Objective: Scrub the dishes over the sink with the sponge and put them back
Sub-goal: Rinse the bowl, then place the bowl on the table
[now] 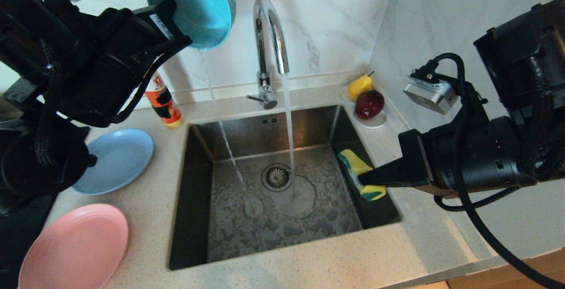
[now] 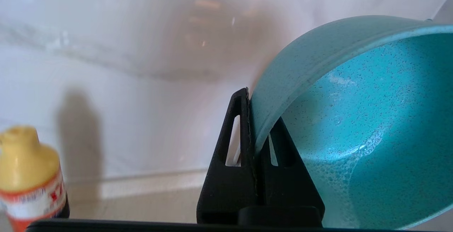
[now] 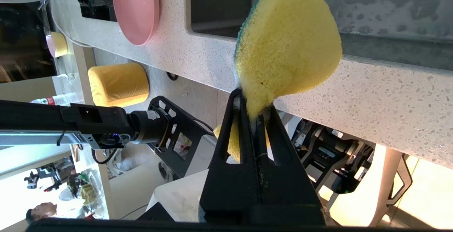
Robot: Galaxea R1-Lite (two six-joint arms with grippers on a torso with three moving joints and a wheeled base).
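Note:
My left gripper (image 1: 183, 37) is shut on the rim of the teal bowl (image 1: 194, 4), holding it tilted high above the back left of the sink (image 1: 198, 200); a thin stream of water runs from the bowl into the basin. In the left wrist view the bowl (image 2: 371, 125) shows suds inside, its rim clamped in the left gripper (image 2: 255, 118). My right gripper (image 1: 364, 178) is shut on the yellow sponge (image 1: 359, 172) over the sink's right side; the right wrist view shows the sponge (image 3: 286, 44) squeezed in the right gripper (image 3: 253, 108). The light-blue plate (image 1: 114, 159) and pink plate (image 1: 75, 247) lie on the counter at left.
The chrome tap (image 1: 269, 37) runs a stream into the basin beside the drain strainer (image 1: 276, 176). An orange bottle with a yellow cap (image 1: 165, 103) stands at the back left. A white saucer (image 1: 375, 121) with a pear and a red fruit sits at the back right corner.

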